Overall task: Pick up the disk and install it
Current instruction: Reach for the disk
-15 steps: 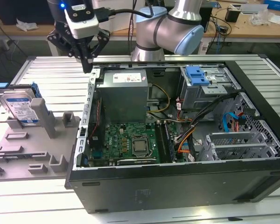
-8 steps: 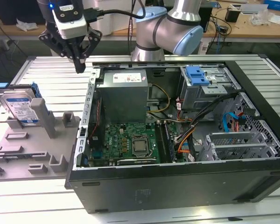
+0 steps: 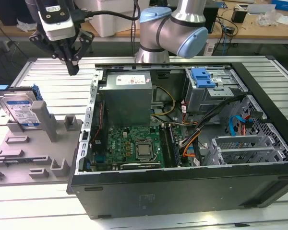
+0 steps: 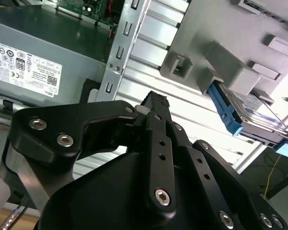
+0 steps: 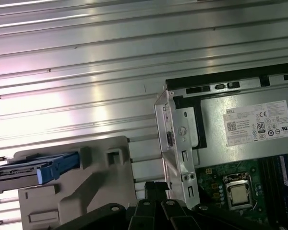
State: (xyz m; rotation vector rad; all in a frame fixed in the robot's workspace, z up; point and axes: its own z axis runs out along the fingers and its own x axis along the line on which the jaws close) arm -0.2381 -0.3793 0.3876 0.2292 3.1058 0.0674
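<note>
The tool [image 3: 73, 70], fingers pressed together around nothing, hangs above the ribbed metal table [image 3: 50, 79], beside a corner of the open computer case [image 3: 182, 191]. The exterior view gives the disk [image 3: 19, 111] label-side out, standing tilted in a grey holder [image 3: 19, 158] at that view's left, apart from the tool. Both wrist views give its blue-railed edge.

White label [image 5: 257, 125] with certification marks on the power supply [image 5: 215, 149]; blue-and-white label [image 3: 21, 113] on the disk [image 3: 5, 98]
</note>
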